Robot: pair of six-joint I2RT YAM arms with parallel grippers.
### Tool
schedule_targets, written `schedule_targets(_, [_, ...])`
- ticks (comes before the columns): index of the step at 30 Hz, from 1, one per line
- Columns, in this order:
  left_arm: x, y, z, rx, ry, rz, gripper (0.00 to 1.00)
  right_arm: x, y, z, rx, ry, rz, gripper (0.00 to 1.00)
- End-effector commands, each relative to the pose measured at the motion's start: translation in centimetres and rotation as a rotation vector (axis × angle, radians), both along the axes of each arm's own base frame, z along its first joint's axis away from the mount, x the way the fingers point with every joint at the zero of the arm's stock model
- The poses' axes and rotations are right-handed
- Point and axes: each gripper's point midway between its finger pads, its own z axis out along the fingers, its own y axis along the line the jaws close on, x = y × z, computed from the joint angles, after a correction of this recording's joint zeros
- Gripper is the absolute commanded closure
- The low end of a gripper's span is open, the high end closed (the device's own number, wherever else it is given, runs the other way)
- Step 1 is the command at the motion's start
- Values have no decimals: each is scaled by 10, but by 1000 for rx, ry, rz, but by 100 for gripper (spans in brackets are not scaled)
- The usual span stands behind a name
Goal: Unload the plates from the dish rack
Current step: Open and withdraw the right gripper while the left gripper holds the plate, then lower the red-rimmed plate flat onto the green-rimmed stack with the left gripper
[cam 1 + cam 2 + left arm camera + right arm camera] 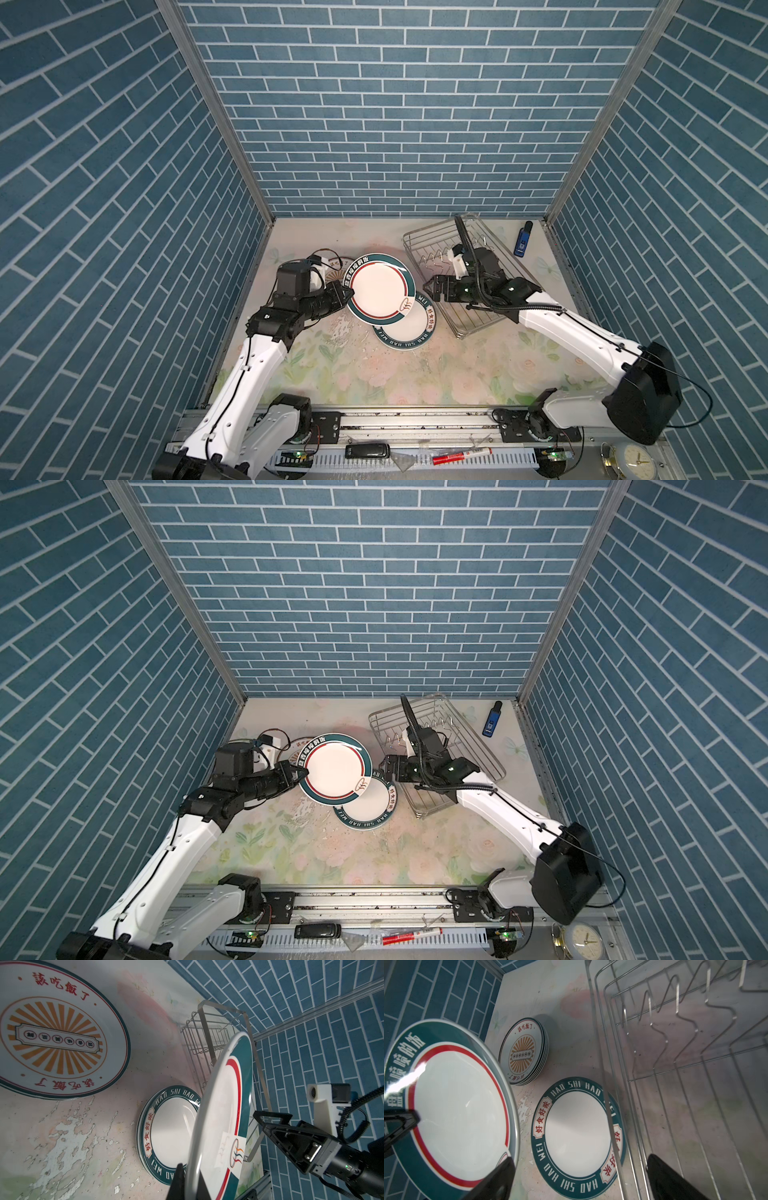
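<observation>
dish rack (432, 237) lengthwise diagonal, plate (380, 291) face up

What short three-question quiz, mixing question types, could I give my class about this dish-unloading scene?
1. True or false: the dish rack holds a plate.
2. Choose one: the right gripper is A) open, B) shut on a plate, C) out of view.
3. Fill in: the left gripper holds the red-ringed plate by its ____.
Key: 1 false; 2 A; 3 rim.
</observation>
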Motion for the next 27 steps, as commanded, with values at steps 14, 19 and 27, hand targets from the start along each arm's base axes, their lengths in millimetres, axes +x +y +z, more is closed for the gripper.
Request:
schedule_targets(14, [-10, 1, -49, 10, 116, -8, 100, -16, -152, 52, -424, -263, -402, 1])
schedule_targets(19, [-6, -2, -56, 4, 128, -2, 100, -20, -163, 46, -478, -258, -420, 1])
schedule_targets(27, [0, -14, -76, 44, 170, -17, 100, -22, -167, 36, -507, -250, -411, 1])
